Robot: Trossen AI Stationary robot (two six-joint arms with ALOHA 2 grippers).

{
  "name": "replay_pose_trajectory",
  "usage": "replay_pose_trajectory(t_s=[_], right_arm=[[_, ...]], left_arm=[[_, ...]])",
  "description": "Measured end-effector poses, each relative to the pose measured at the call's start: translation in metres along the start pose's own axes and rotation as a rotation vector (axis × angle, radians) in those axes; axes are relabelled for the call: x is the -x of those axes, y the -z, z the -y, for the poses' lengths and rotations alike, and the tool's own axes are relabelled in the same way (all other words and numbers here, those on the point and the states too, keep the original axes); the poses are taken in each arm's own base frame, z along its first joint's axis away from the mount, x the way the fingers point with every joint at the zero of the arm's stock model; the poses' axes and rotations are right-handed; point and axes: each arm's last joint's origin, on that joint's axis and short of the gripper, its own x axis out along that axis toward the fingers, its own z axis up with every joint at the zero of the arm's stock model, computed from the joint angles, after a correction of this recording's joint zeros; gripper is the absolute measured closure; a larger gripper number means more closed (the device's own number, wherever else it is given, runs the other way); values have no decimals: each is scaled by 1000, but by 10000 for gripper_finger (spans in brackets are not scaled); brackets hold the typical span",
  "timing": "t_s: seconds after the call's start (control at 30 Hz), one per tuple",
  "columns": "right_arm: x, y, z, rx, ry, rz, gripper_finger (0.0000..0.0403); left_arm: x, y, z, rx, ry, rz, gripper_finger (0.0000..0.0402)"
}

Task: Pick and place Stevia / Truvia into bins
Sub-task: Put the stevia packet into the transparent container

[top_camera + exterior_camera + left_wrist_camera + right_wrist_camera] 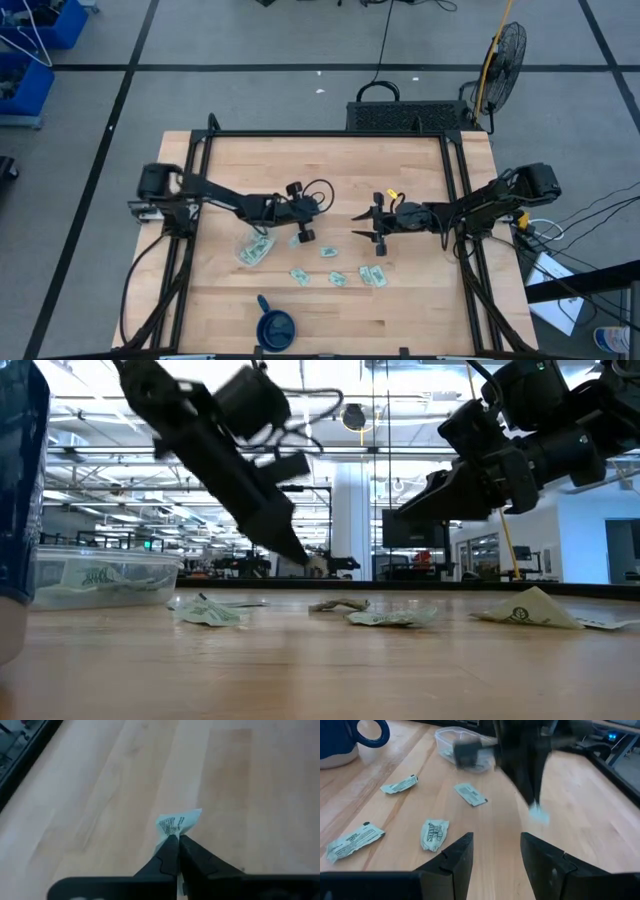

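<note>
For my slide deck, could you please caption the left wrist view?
Left tool shut on a crumpled sachet above the bare wooden table.

Left gripper (177,840) fingers cover the lower part of its sachet (177,822). In the right wrist view, the tub (451,740) is blurred and partly hidden.

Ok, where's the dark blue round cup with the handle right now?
In the high view, the dark blue round cup stands at the table's near edge, left of centre, below the scattered sachets and the clear plastic tub.
</note>
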Motion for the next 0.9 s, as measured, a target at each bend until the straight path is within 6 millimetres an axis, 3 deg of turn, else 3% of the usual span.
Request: replay_pose_trajectory(t_s=[0.2, 0.37, 0.47, 0.6, 0.9], right_arm=[[0, 3, 0, -13, -4, -34, 247], [0, 6, -1, -18, -7, -60, 247], [0, 6, -1, -57, -7, -65, 247], [0, 7, -1, -81, -7, -69, 247], [0, 7, -1, -78, -8, -68, 247]], left_arm=[[72, -9, -2, 32, 46, -88, 388], [134, 14, 4, 179, 78, -323, 389], [157, 32, 15, 290, 28, -461, 395], [170, 48, 30, 357, -32, -531, 380], [154, 72, 51, 450, -42, -540, 392]])
